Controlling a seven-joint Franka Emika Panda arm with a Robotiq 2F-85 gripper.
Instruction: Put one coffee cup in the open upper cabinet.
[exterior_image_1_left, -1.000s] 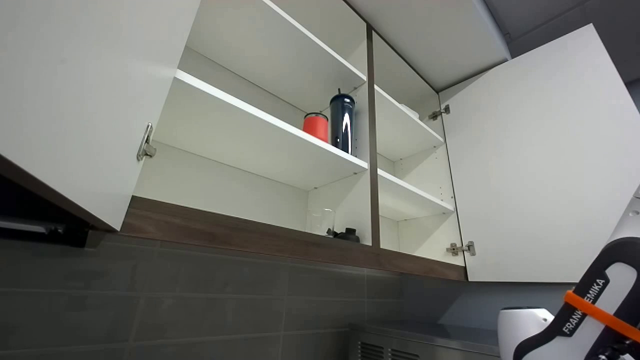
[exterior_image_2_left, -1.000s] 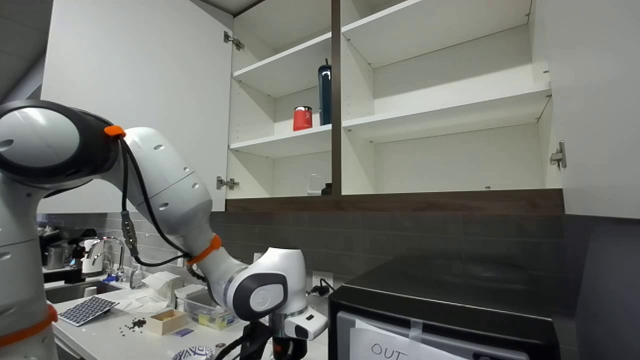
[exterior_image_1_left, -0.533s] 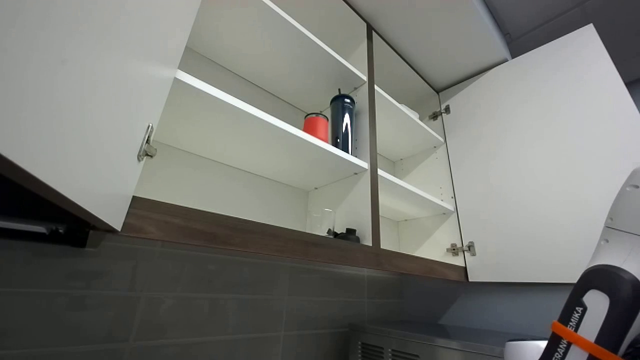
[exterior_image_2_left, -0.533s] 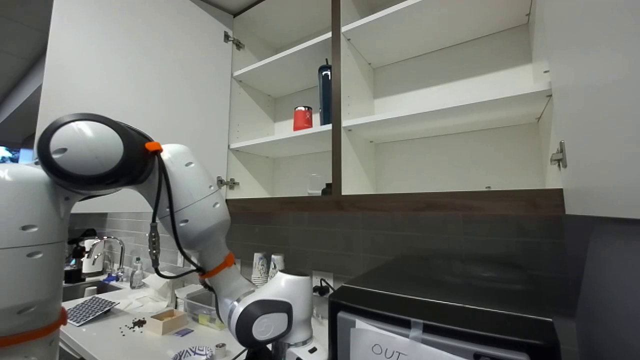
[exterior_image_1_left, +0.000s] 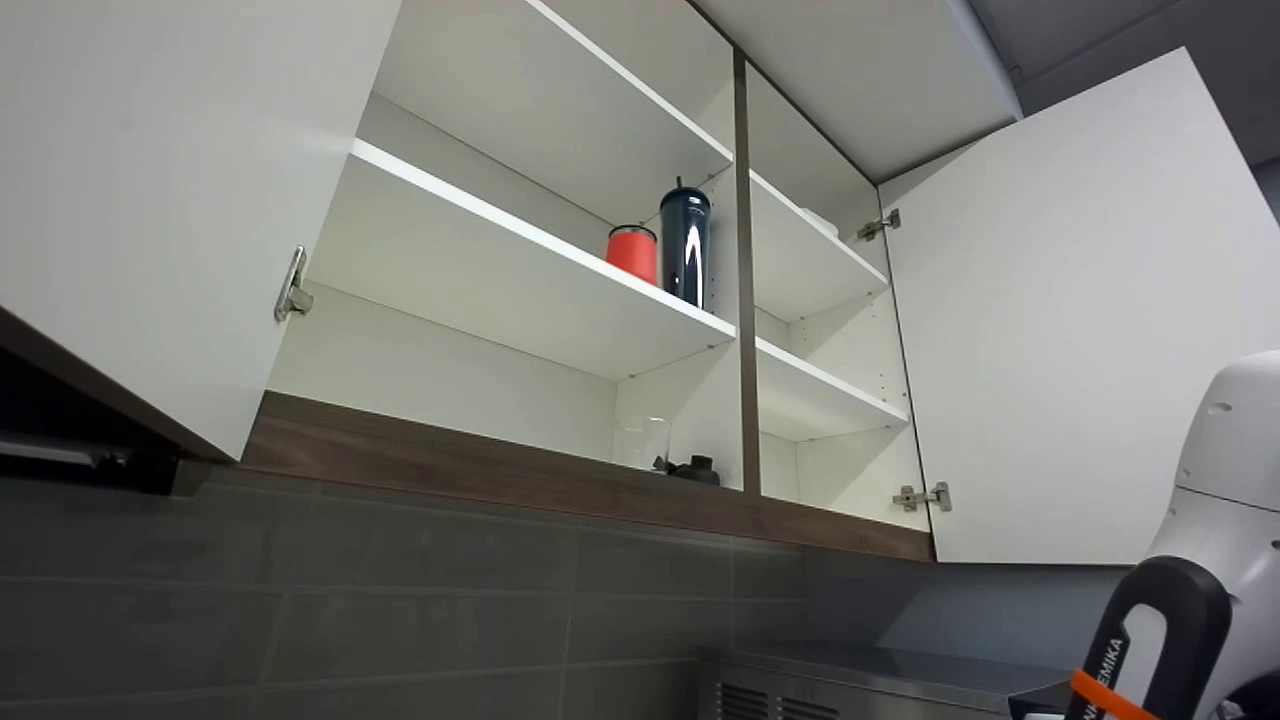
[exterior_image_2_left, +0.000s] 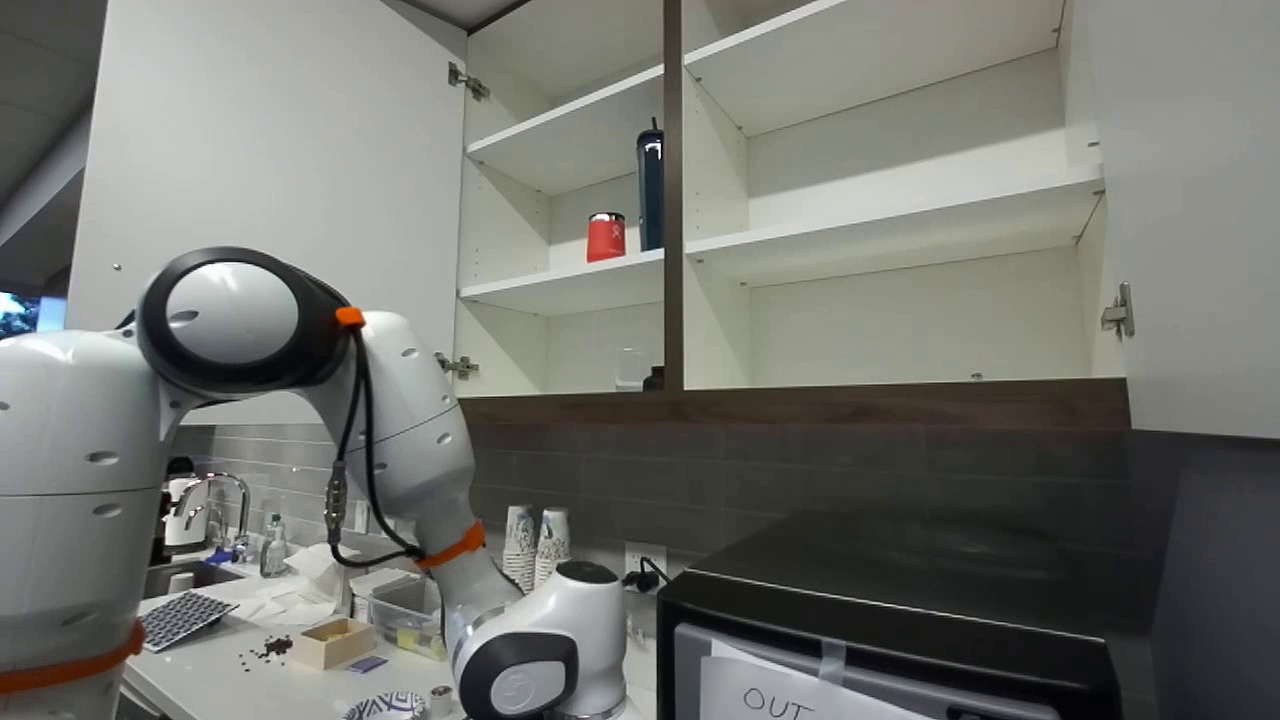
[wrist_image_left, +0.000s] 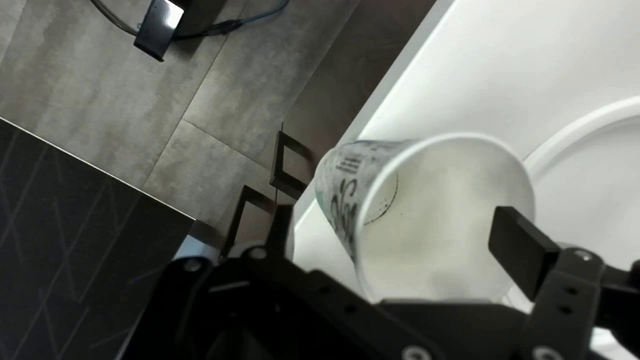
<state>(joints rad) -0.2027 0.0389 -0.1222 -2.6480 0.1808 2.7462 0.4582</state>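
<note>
A white coffee cup (wrist_image_left: 440, 200) with dark lettering on its side shows in the wrist view near the counter's front edge, its mouth facing the camera. My gripper (wrist_image_left: 397, 232) is open around it. One finger stands off to the cup's left with a gap; the other overlaps the right of its mouth, and I cannot tell if it touches. Both exterior views leave the gripper below the frame. The upper cabinet (exterior_image_2_left: 900, 395) has its doors swung wide; an exterior view also shows the cabinet (exterior_image_1_left: 560, 485) from below.
On the middle shelf stand a red tumbler (exterior_image_2_left: 605, 238) and a dark blue bottle (exterior_image_2_left: 650, 190). Below are a clear glass (exterior_image_1_left: 642, 442) and a black object (exterior_image_1_left: 695, 470). Stacked paper cups (exterior_image_2_left: 520, 545) are behind the arm. A black appliance (exterior_image_2_left: 880, 590) stands beside it. A white rimmed round thing (wrist_image_left: 590, 190) borders the cup.
The arm has come down in both exterior views, taking the hand below the frame. The stacked paper cups have come into sight behind it. The cabinet's contents have stayed put.
</note>
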